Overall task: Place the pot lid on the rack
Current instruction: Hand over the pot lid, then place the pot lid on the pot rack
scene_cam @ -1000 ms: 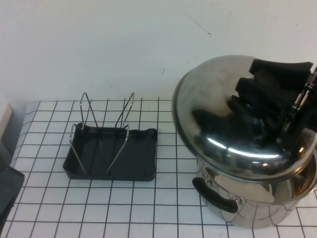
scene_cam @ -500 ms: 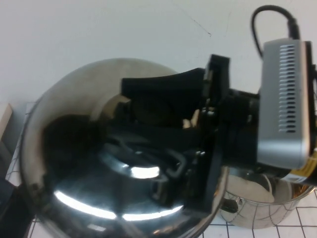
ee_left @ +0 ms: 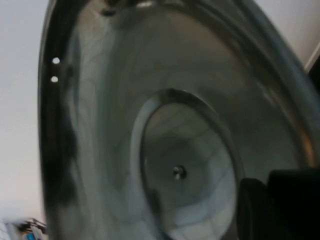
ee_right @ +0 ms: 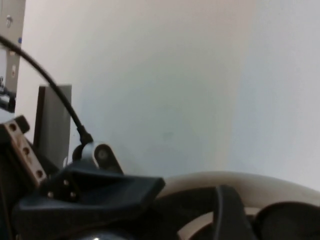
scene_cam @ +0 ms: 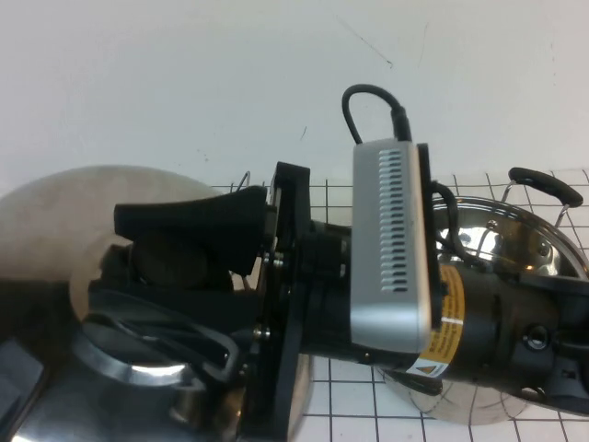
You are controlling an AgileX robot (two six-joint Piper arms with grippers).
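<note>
The right gripper [scene_cam: 156, 262] has its black fingers [scene_cam: 189, 221] clamped around the black knob of the large domed shiny steel pot lid [scene_cam: 55, 207], held raised, left of the deep steel pot [scene_cam: 515, 249]. The left gripper just shows at the lower left edge of the high view; its wrist view shows the lid's underside [ee_left: 185, 165] close by.
</note>
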